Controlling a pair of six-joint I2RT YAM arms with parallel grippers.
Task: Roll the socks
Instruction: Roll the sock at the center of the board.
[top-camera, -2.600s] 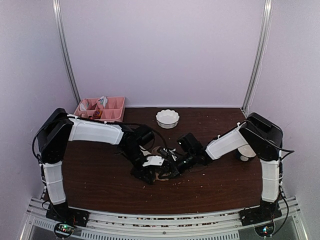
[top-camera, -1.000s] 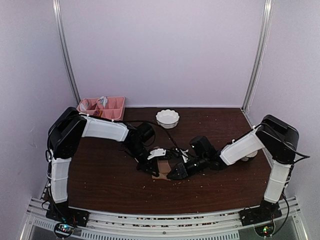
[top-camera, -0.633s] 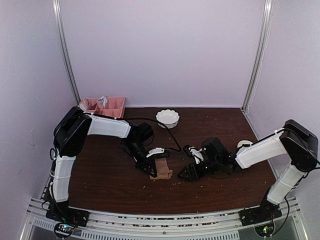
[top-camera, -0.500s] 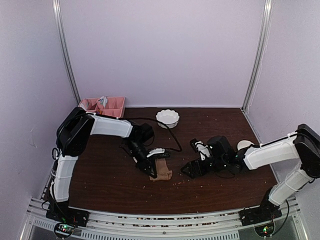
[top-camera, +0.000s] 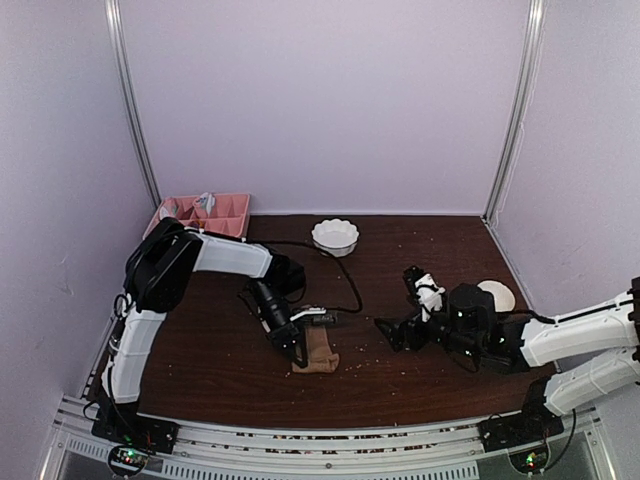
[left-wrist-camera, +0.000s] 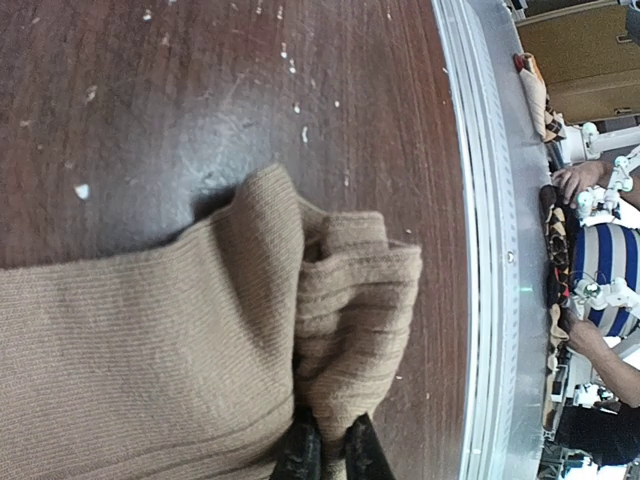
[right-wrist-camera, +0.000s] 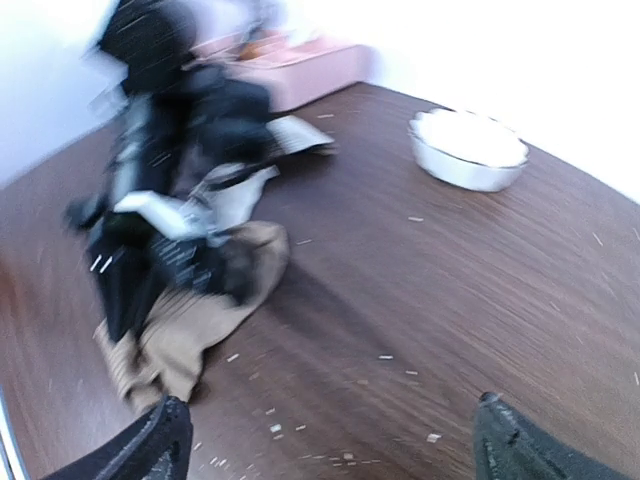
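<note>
Tan-brown ribbed sock fabric (top-camera: 318, 353) lies bunched on the dark table, left of centre and toward the front. In the left wrist view the sock (left-wrist-camera: 180, 350) shows folded layers, and my left gripper (left-wrist-camera: 332, 455) is shut on a fold at its edge. From above, the left gripper (top-camera: 296, 345) sits at the sock's left side. My right gripper (top-camera: 396, 333) stands wide open to the right of the sock, apart from it. In the blurred right wrist view the sock (right-wrist-camera: 190, 330) lies ahead of the right gripper (right-wrist-camera: 335, 440), with nothing between the fingers. I cannot tell one sock from two.
A white scalloped bowl (top-camera: 335, 237) stands at the back centre. A pink compartment tray (top-camera: 205, 212) sits at the back left. A white disc (top-camera: 497, 295) lies at the right. Pale crumbs dot the table. The metal rail (left-wrist-camera: 490, 300) runs along the front edge near the sock.
My right gripper has opened, let go at the sock and drawn back to the right. The left gripper has stayed shut on the sock and slid it slightly toward the front.
</note>
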